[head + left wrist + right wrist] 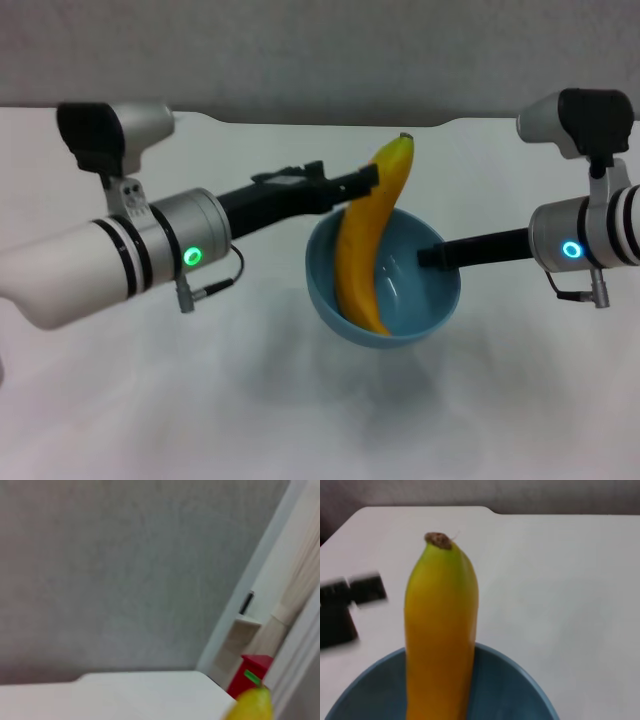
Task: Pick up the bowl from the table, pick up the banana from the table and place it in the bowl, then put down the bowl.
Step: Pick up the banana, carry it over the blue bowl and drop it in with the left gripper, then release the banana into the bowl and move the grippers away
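My right gripper (432, 257) holds the bowl (410, 290) by its rim above the desk (200, 400), the banana (368, 240) leans inside, my left gripper (368, 180) (jaws apart, I judge) beside it; next I must lower the bowl gently.

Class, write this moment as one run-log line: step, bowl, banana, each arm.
step: banana placed | bowl: lifted, right gripper at rim | banana: leaning in bowl | left gripper: beside banana
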You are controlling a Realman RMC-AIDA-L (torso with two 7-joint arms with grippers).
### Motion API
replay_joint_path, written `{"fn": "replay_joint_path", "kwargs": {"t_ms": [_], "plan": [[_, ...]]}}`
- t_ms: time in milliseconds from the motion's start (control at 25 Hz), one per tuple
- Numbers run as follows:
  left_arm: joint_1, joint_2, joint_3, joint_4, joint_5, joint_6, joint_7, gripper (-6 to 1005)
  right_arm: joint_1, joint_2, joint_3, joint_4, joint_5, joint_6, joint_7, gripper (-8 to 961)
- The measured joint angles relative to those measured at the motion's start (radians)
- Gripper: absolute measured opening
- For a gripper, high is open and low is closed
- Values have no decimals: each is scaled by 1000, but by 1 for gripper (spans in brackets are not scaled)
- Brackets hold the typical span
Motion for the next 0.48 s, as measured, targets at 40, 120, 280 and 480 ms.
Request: {"fn": "replay_joint_path", "kwargs": {"t_ms": [40,120,280,480], "plan": [[-2,3,-11,0,4,8,-2,800,-1,-2,0,4,-5,-1,4,26],[-4,5,-20,1,9,15,-5,874,0,-4,2,11,-15,-5,9,25],[-1,10,-166,-10,189,74,-10,899,8,-8,8,17,-24,-16,15,25],[-4,10,-225,-10,379,134,-66,897,35,-9,9,20,-68,-27,53,26]]}}
